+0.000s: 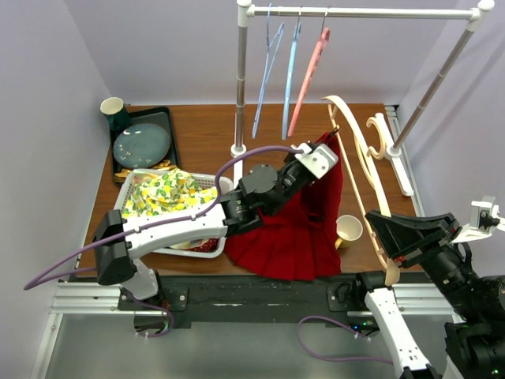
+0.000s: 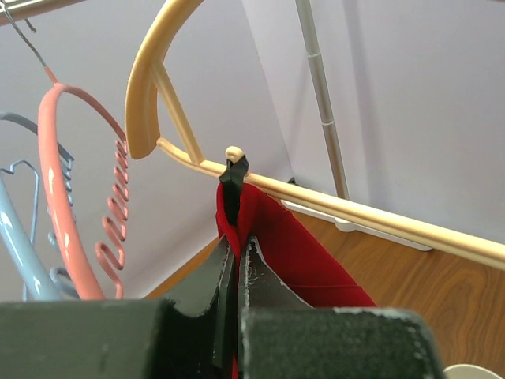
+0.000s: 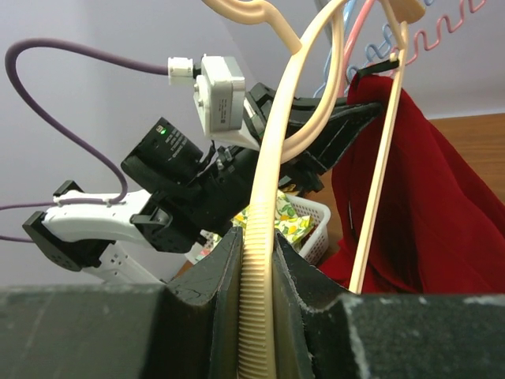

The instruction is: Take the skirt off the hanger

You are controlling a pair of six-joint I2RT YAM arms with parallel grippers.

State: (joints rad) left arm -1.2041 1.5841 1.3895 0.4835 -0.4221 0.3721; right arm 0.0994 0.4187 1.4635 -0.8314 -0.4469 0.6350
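Note:
The red skirt (image 1: 296,225) hangs from the cream hanger (image 1: 359,154), which is held tilted above the table's right half. A black loop (image 2: 230,183) at the skirt's top corner is hooked over a small peg on the hanger bar (image 2: 355,212). My left gripper (image 2: 235,251) is shut on the skirt (image 2: 296,257) just below that loop; from above, the left gripper (image 1: 327,147) is at the skirt's upper corner. My right gripper (image 3: 259,246) is shut on the ribbed lower arm of the hanger (image 3: 272,170), and from above the right gripper (image 1: 380,237) is at the table's near right.
A white rack (image 1: 241,79) at the back carries blue hangers (image 1: 290,75) and a pink one (image 1: 309,75). A white basket (image 1: 213,183) with floral cloth (image 1: 162,193), a black tray (image 1: 170,118) with a plate, a green cup (image 1: 113,109) and a mug stand around.

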